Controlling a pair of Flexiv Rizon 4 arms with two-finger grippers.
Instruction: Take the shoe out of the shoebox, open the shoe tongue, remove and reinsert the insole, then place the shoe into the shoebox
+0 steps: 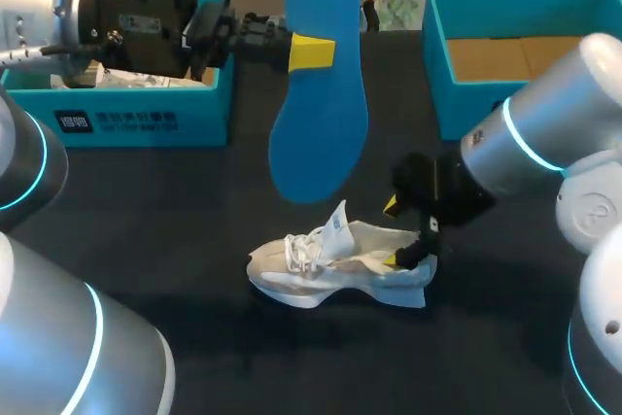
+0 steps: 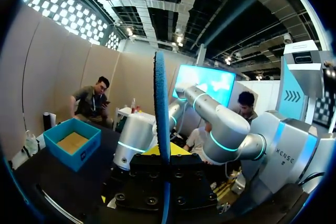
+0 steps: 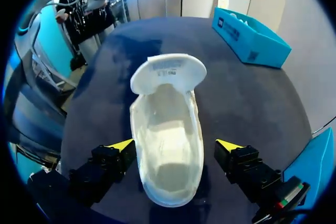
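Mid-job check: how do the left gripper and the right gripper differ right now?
The left gripper is shut on the blue insole; the right gripper is open, with one finger on either side of the white shoe at its heel. The left gripper is raised, holding the insole clear of the table; the right gripper is low, at the shoe lying on the table. Both have yellow fingertips.

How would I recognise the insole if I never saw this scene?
On the dark table, find the white shoe in the middle. Above it, the left pincer holds the insole upright in the air. It is the only flat, bright blue, foot-shaped thing.
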